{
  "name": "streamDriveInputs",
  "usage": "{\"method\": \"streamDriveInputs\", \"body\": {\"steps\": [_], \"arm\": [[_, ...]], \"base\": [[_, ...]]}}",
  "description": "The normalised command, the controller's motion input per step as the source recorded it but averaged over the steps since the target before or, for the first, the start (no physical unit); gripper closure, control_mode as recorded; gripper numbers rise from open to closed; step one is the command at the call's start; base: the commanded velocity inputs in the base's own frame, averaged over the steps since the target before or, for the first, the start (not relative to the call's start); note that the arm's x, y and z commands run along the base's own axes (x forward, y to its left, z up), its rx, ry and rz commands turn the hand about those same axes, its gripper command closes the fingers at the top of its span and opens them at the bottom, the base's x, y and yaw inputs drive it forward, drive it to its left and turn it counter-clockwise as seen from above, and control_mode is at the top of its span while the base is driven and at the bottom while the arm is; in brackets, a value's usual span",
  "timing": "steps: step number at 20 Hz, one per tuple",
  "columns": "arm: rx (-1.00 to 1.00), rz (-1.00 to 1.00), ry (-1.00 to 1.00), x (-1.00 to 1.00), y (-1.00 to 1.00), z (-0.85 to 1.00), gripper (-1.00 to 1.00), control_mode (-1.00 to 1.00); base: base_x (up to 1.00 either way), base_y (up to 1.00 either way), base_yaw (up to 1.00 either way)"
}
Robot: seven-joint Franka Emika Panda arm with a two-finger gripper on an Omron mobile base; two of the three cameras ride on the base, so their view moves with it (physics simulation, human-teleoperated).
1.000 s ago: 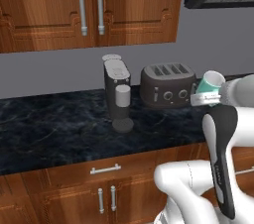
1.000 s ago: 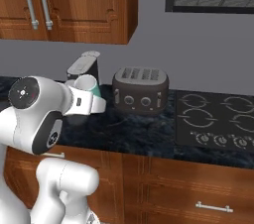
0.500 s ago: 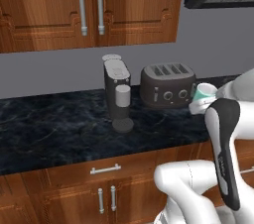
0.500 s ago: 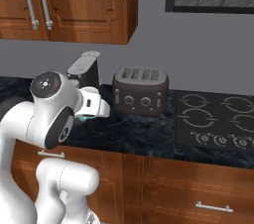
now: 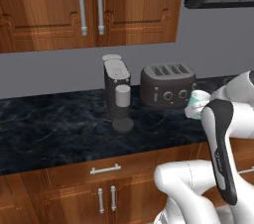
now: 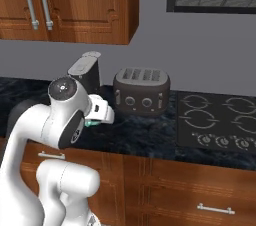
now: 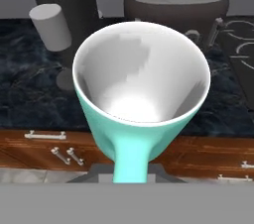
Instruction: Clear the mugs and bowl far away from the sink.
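Observation:
A pale teal mug (image 7: pixel 141 84) with a white inside is held by its handle, mouth toward the hand camera. My gripper (image 5: pixel 194 110) is shut on it, above the dark counter (image 5: pixel 49 129) just in front of the toaster (image 5: pixel 166 84). From the right base view, a sliver of the teal mug (image 6: pixel 90 123) shows under the white hand, where the gripper (image 6: pixel 100 115) sits behind my arm. The fingertips show below the mug's body in the hand view. The bowl and the sink are out of view.
A dark coffee machine (image 5: pixel 116 94) with a grey spout on it stands left of the toaster. A black stovetop (image 6: pixel 220 120) lies to the toaster's right. Wood wall cabinets hang above; drawers and doors run below the counter edge.
The hand with the teal mug has come down and slightly toward the coffee machine, closer to the counter. The grip has stayed the same.

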Motion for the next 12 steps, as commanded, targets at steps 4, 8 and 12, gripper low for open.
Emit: {"method": "streamDriveInputs", "body": {"steps": [4, 8, 12], "arm": [[0.07, 0.06, -0.02, 0.32, 0.0, -0.53, 1.0, -1.0], [0.0, 0.0, 0.0, 0.51, 0.03, -0.38, 1.0, -1.0], [-0.01, 0.0, 0.01, 0.67, 0.08, -0.31, 1.0, -1.0]], "base": [[0.0, 0.0, 0.0], [0.0, 0.0, 0.0], [0.0, 0.0, 0.0]]}}
